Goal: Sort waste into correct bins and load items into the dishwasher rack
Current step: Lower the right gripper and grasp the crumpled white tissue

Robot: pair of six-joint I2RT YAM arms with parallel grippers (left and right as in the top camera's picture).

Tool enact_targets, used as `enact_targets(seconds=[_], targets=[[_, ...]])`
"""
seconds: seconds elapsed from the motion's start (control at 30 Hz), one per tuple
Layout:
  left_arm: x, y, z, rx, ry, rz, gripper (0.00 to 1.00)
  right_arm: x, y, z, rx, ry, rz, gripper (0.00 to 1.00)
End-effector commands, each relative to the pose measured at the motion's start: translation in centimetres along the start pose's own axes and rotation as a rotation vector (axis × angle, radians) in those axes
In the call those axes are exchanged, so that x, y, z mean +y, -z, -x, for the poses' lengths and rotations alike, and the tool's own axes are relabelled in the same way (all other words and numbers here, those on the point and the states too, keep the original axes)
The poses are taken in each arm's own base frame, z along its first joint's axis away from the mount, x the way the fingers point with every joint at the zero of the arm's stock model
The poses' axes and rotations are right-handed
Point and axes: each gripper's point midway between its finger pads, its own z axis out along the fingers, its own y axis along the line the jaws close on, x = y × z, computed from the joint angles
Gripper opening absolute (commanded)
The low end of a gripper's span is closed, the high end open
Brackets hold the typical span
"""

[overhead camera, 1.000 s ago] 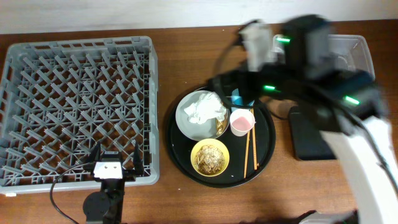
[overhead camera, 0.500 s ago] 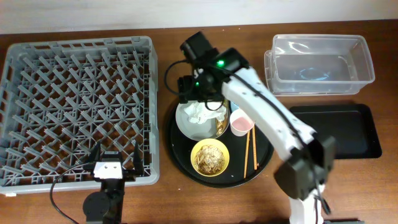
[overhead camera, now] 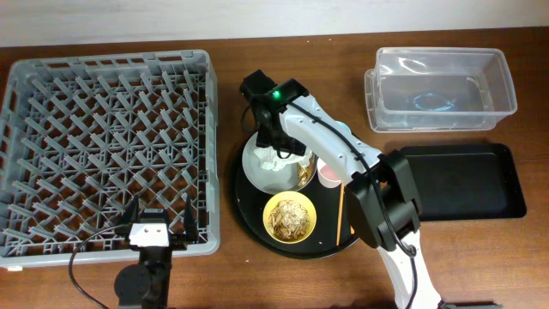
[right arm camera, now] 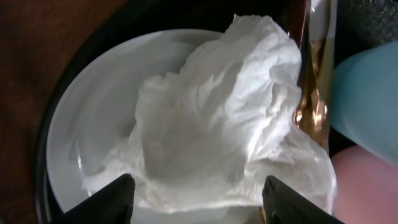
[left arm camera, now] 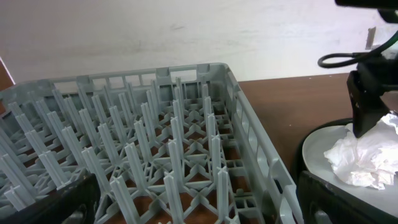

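Big square grey plastic crate (overhead camera: 107, 146) is sitting on the left, with the left gripper (overhead camera: 159, 213) hanging wide open and empty at its near edge. Over on the round pale grey plate (right arm camera: 93, 99), the crumpled white paper napkin (right arm camera: 217, 124) is lying between the right gripper (right arm camera: 198, 198) fingers. They're standing partway open, and I can't tell if they're pinching it.

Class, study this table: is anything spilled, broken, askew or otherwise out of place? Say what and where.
Nothing looks spilled or broken. The one untidy spot: a crumpled napkin heaped on the grey plate, with the right gripper open over it, and chopsticks lying loose on the round black tray.
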Motion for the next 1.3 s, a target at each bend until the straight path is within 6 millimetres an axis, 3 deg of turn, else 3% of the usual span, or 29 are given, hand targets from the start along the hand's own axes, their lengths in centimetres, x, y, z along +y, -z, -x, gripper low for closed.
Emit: enact_targets(seconds=[0.0, 0.03, 0.27, 0.37, 0.67, 0.8, 0.9, 1.03, 1.27], targets=[[0.0, 0.0, -0.2, 0.003, -0.016, 0.002, 0.99, 0.2, -0.7, 0.6, -0.036, -0.015, -0.022, 0.53], [0.0, 0.0, -0.2, 0.003, -0.016, 0.002, 0.99, 0.5, -0.6, 0.8, -0.044, -0.017, -0.010, 0.39], [0.0, 0.0, -0.2, 0.003, -0.016, 0.002, 0.99, 0.6, -0.4, 0.8, -0.041, -0.014, -0.002, 0.04], [0.0, 0.0, -0.2, 0.003, -0.016, 0.002, 0.99, 0.7, 0.5, 0.6, -0.028, -0.014, 0.012, 0.04], [0.0, 0.0, -0.2, 0.003, -0.016, 0.002, 0.99, 1.8, 10.8, 2.4, -0.028, 0.106, 0.215, 0.04], [0.0, 0.0, -0.2, 0.003, -0.016, 0.002, 1.00, 0.5, 12.4, 3.0, -0.020, 0.082, 0.215, 0.04], [0.0, 0.0, -0.2, 0.003, -0.016, 0.002, 0.99, 0.2, 12.2, 2.5, 0.014, 0.077, 0.213, 0.04], [0.0, 0.0, -0.2, 0.003, -0.016, 0.002, 0.99, 0.5, 10.6, 1.2, 0.042, 0.103, 0.176, 0.07], [0.0, 0.0, -0.2, 0.003, -0.016, 0.002, 0.99, 1.6, 2.8, -1.7, 0.076, 0.145, 0.108, 0.04]])
